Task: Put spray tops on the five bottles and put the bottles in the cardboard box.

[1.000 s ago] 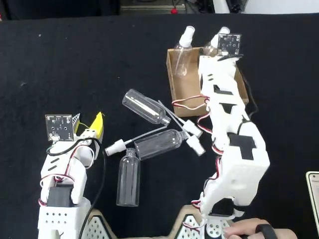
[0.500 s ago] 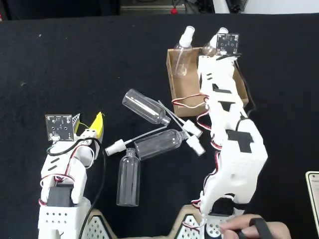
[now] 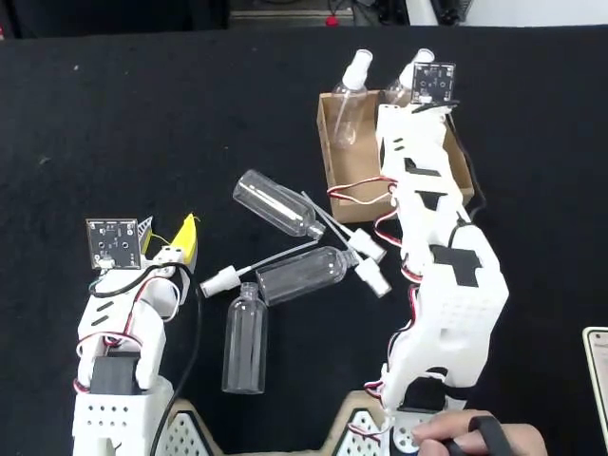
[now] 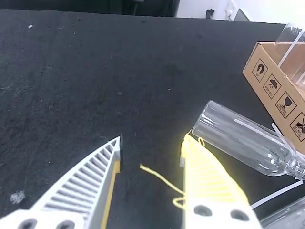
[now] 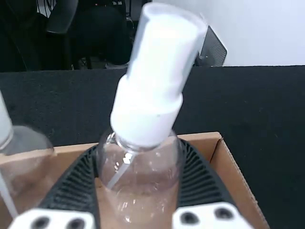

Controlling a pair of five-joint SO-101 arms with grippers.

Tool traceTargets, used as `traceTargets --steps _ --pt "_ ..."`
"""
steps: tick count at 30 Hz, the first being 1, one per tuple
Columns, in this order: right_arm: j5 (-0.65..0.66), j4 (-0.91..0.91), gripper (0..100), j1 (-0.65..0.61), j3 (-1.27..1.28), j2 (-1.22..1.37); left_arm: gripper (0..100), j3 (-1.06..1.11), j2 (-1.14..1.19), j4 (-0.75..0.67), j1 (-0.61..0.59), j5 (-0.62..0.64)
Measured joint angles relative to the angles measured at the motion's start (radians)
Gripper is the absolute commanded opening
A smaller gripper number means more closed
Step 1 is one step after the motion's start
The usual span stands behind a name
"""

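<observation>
I'm holding a bottle (image 5: 138,191) clamped in the right gripper (image 5: 139,155), standing upright with its spray top (image 5: 155,71) leaning, at the cardboard box (image 3: 332,157) in the high view's upper right. Its base is hiding behind the arm (image 3: 446,285). The left gripper (image 4: 150,148) is hanging spread apart at lower left

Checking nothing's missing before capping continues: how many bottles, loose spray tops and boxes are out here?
Capped bottles: 2
Uncapped bottles: 3
Loose spray tops: 3
Cardboard box: 1
Total: 9
</observation>
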Motion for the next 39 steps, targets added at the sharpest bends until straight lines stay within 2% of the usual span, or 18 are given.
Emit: traceTargets --steps 26,33,39 --pt "0.002 0.002 1.2 -0.026 0.000 0.000 20 0.002 0.000 0.000 0.000 0.000" --pt "0.002 0.106 1.2 -0.026 -0.055 0.000 20 0.002 0.000 0.000 0.000 0.000" --pt "0.002 0.117 1.3 -0.026 -0.058 0.000 20 0.002 0.000 0.000 0.000 0.000"
